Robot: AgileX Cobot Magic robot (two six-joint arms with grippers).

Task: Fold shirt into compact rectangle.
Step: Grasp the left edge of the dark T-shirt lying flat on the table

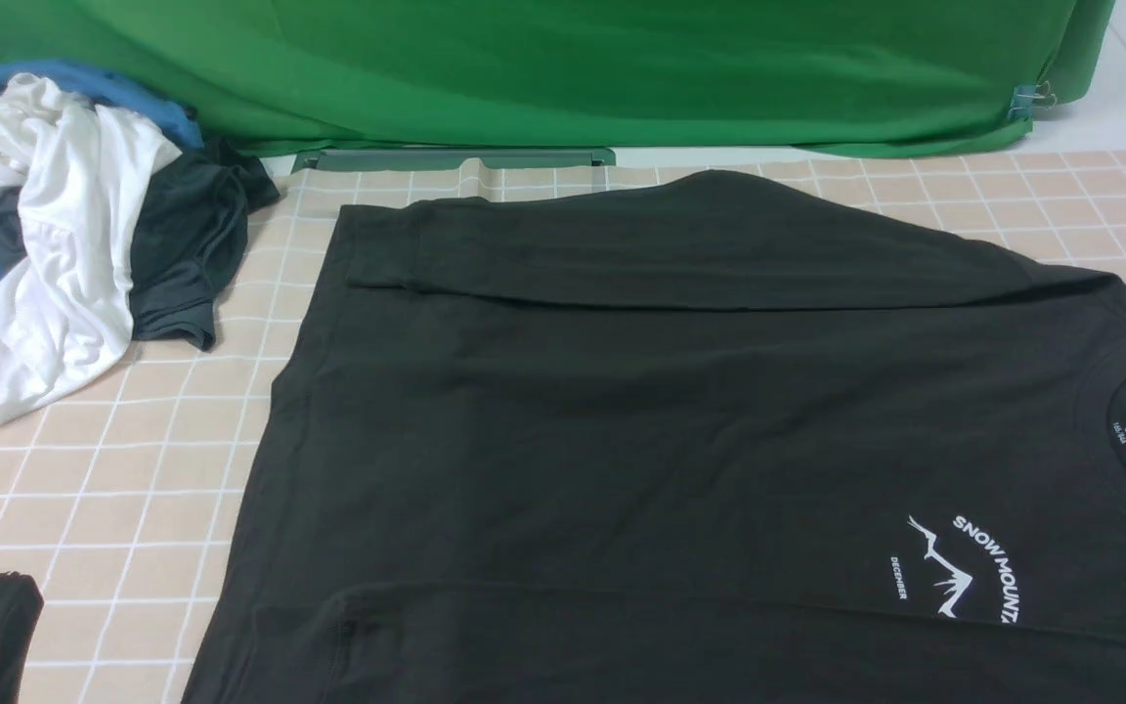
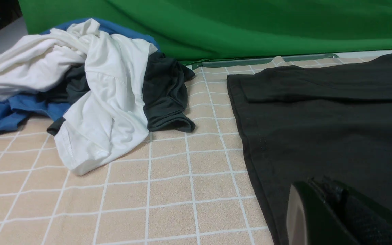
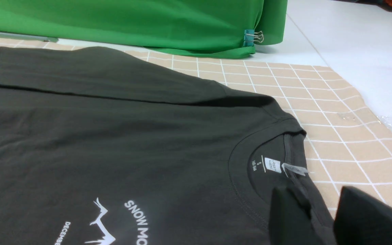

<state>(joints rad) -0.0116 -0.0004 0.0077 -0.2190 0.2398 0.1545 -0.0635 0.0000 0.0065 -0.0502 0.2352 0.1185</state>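
The black shirt (image 1: 680, 430) lies flat on the checked cloth, collar to the right, with the white "SNOW MOUNTAIN" print (image 1: 974, 567) and grey neck label (image 3: 272, 164) showing. Its far sleeve is folded inward over the body (image 1: 622, 249). My right gripper (image 3: 322, 217) is part open and raised well above the table, pointing forward. It does not show in the front view. My left gripper (image 2: 318, 192) is held up above the table by the shirt's hem edge (image 2: 250, 160); its jaws merge into one dark shape.
A pile of white, blue and dark grey clothes (image 1: 64, 235) lies at the far left. A green backdrop (image 1: 563, 68) hangs behind the table, clipped at its right end (image 1: 1032, 98). The checked cloth (image 1: 104, 489) ends near the right, where white tabletop (image 3: 352, 51) begins.
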